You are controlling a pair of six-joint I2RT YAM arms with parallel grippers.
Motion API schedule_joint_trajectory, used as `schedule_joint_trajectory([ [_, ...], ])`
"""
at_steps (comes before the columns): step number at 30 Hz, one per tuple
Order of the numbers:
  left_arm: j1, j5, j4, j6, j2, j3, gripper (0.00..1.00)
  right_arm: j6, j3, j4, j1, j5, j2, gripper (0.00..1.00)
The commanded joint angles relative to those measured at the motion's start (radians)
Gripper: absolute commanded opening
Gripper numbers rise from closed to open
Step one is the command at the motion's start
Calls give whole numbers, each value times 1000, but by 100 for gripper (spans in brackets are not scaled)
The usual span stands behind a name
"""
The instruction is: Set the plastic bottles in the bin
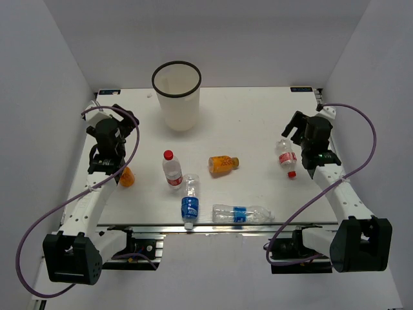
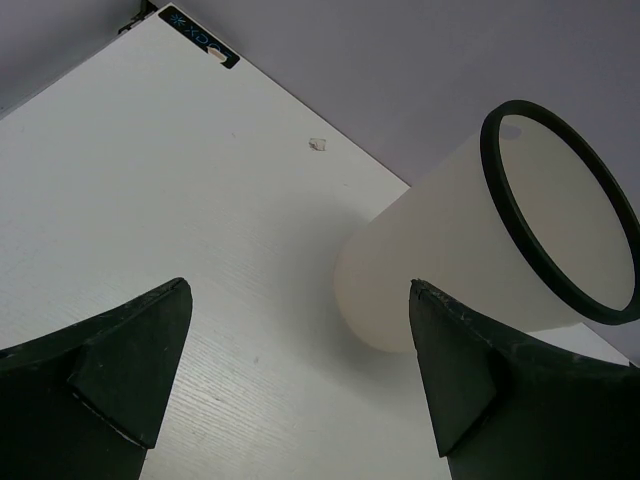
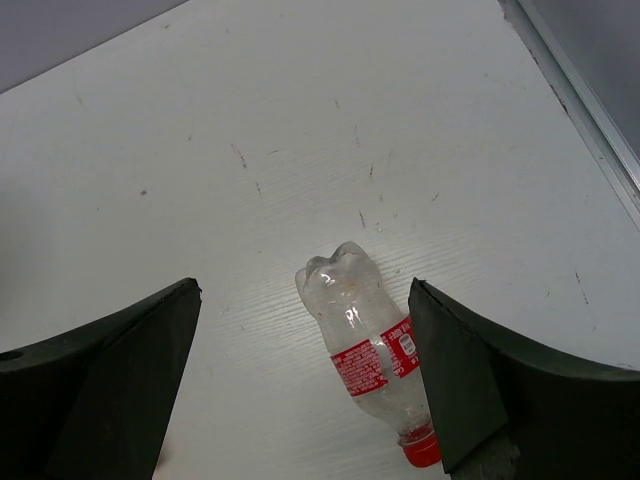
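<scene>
Bench (image 1: 258, 123) is carrying two red-capped clear plastic bottles (image 1: 171, 169), two blue-labelled (image 1: 189, 205), two short orange (image 1: 223, 165), one white black-rimmed bin (image 1: 179, 113). Left fingers (image 2: 100, 370), right fingers (image 3: 100, 380) are hanging open.

A robotics lab cell: white table (image 1: 251, 123) boxed in by plain grey walls (image 1: 258, 39), left arm (image 1: 87, 201) and right arm (image 1: 348, 197) bolted at its near edge.

Your top camera looks down over the whole table (image 1: 258, 129) from high behind its near edge, your left wrist camera sits low and close, facing the bin (image 2: 450, 250) at right of frame, and your right wrist camera looks steeply down, close on a red-capped bottle (image 3: 370, 350), both shared with the top view.
</scene>
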Motion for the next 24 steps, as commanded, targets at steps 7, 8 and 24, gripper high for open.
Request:
schedule_joint_trajectory([
  [7,-1,9,-25,-3,-57,-7,98,-35,19,-94,0,-14,80,89],
  [8,-3,11,-25,0,-61,-7,98,-42,24,-102,0,-8,96,89],
  [24,-3,16,-132,11,-75,15,98,-127,68,-86,0,-14,473,89],
])
